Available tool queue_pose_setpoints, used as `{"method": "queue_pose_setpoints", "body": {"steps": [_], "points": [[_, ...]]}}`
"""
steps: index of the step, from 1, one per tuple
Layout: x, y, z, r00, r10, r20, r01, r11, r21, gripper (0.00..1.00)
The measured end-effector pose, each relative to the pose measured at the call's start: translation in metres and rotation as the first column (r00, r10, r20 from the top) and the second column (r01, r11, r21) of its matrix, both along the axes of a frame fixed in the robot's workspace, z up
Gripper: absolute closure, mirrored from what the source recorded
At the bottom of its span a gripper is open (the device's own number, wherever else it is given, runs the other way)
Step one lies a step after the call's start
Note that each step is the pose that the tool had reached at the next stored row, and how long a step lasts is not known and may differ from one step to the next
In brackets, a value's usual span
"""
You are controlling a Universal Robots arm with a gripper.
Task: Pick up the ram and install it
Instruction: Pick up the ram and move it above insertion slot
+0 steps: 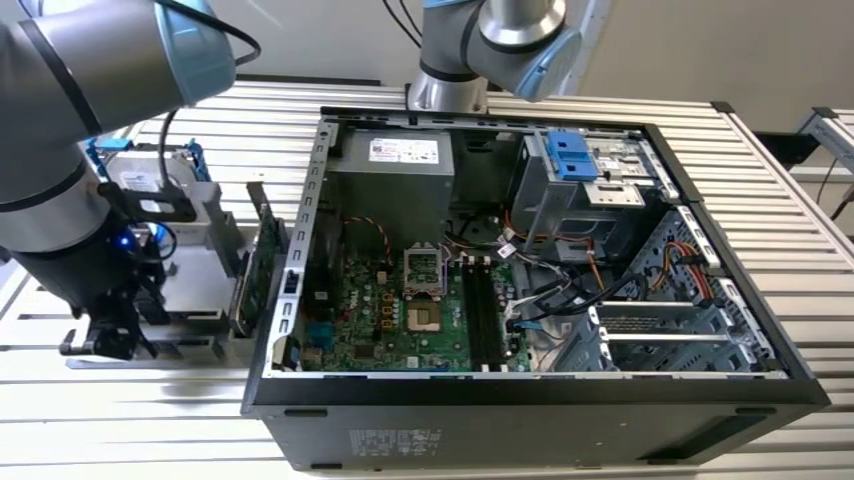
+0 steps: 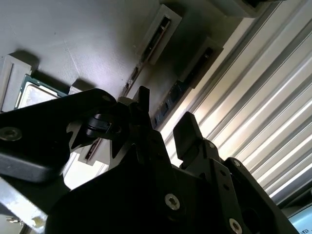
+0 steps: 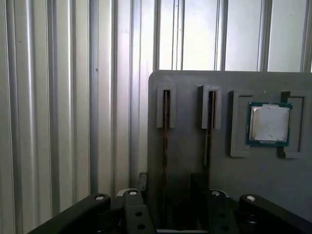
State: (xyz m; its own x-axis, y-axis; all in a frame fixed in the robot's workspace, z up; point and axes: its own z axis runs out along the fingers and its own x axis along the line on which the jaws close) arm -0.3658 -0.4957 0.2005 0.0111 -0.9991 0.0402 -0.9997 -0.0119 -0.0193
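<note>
Two ram sticks stand edge-on in slots of a grey holder (image 3: 195,156). The ram (image 3: 166,122) farther from the CPU chip (image 3: 269,123) runs between my gripper's (image 3: 169,184) two black fingers. My gripper is open and straddles that stick without pinching it. The second stick (image 3: 210,119) lies just outside one finger. In the second wrist view the same ram (image 2: 168,105) shows its dark chips between the fingertips (image 2: 187,131) of the gripper (image 2: 165,119). In the exterior view my gripper (image 1: 118,335) hangs low over the holder (image 1: 194,255), at the exterior view's left of the computer case.
The open computer case (image 1: 534,385) lies on the slatted metal table (image 1: 787,200), its motherboard with long memory slots (image 1: 487,315) facing up. A green expansion card (image 1: 254,260) stands upright between holder and case. A drive in a blue frame (image 1: 140,175) sits behind the holder.
</note>
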Motion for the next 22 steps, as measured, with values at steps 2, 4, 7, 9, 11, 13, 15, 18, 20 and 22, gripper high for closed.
{"method": "queue_pose_setpoints", "body": {"steps": [2,4,7,9,11,13,15,18,20,22], "points": [[0.0000,-0.0001,-0.0020,1.0000,0.000,0.0000,0.000,1.0000,-0.0003,0.00],[0.0000,-0.0001,-0.0037,1.0000,0.000,0.0000,0.000,1.0000,-0.0006,0.00],[0.0001,-0.0001,-0.0060,1.0000,0.000,0.0000,0.000,1.0000,-0.0013,0.00],[0.0000,-0.0002,-0.0073,1.0000,0.000,-0.0001,0.000,1.0000,-0.0020,0.00],[-0.0001,-0.0001,-0.0075,1.0000,0.000,-0.0002,0.000,1.0000,-0.0022,0.00],[0.0000,-0.0001,-0.0076,1.0000,0.000,-0.0001,0.000,1.0000,-0.0022,0.00],[0.0000,-0.0001,-0.0077,1.0000,0.000,0.0000,0.000,1.0000,-0.0022,0.00],[0.0000,-0.0002,-0.0077,1.0000,0.000,-0.0001,0.000,1.0000,-0.0024,0.00],[0.0000,-0.0001,-0.0078,1.0000,0.000,0.0000,0.000,1.0000,-0.0022,0.00],[0.0000,-0.0001,-0.0078,1.0000,0.000,-0.0001,0.000,1.0000,-0.0022,0.00]]}}
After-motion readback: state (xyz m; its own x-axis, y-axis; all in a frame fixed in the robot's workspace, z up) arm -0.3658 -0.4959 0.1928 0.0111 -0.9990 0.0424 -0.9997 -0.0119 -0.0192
